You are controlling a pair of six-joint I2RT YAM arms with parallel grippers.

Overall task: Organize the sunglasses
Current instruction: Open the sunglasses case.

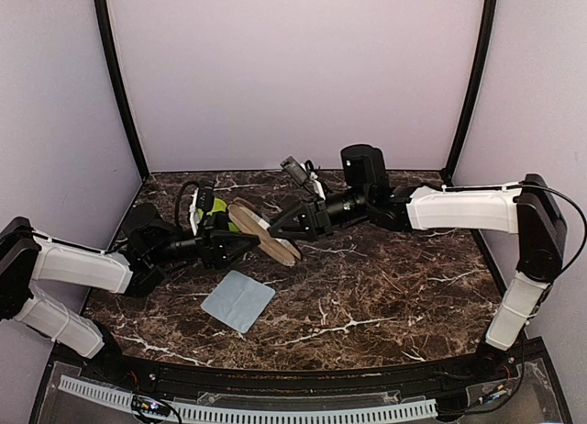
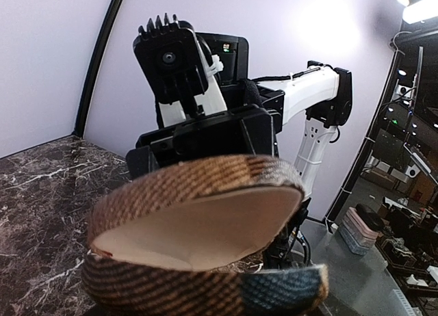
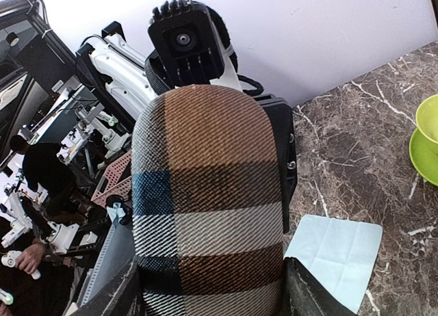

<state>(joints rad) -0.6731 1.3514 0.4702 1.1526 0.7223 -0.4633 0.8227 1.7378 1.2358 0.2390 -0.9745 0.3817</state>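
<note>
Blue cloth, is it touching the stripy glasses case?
Apart. The top view shows a strip of bare marble table between the blue cloth and the lower end of the glasses case.

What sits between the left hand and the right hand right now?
Only the brown plaid fabric glasses case, partly open, between left hand and right hand, per the top view.
</note>
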